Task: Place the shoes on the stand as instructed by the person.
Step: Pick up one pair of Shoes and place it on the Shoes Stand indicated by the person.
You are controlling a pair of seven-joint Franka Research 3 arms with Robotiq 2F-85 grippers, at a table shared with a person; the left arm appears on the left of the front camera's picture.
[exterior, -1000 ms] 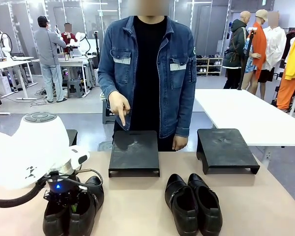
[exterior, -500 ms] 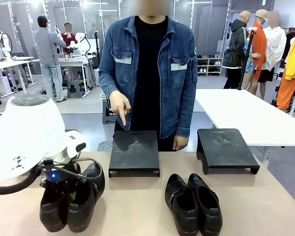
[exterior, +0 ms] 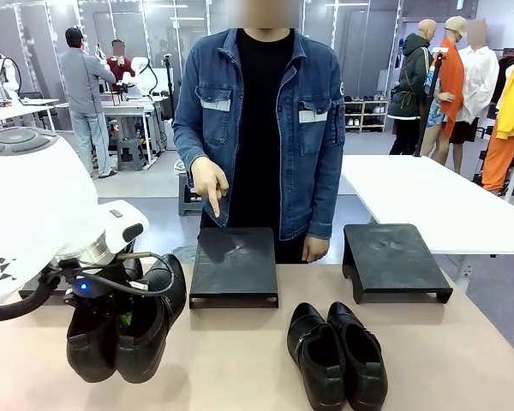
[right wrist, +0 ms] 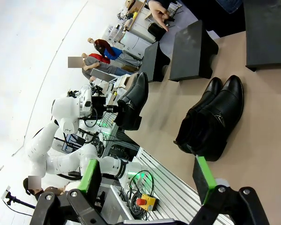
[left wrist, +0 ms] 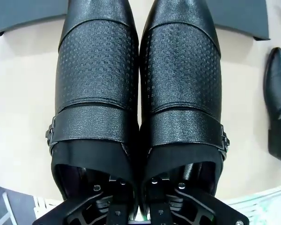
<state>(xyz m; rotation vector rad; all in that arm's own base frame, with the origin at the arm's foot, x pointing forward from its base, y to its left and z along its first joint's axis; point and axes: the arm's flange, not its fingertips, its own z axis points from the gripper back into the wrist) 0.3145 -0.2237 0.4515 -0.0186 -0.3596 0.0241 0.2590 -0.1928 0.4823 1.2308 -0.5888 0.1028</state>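
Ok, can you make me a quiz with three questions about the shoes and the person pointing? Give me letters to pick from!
1. Where does the person's hand point?
A) at the shoes on the table
B) down at the black stand right in front of them
C) up at the ceiling

2. How many shoes lie on the table?
A) two
B) three
C) five

3. What is the strapped pair at the left gripper doing?
A) sitting on a stand
B) lying tipped over on the table
C) hanging in the air, gripped

Answers:
1 B: the finger aims down at that stand.
2 A: the other pair is all that rests there.
3 C: the right wrist view shows it clear of the table, and the gripper's fingers reach inside the shoes.
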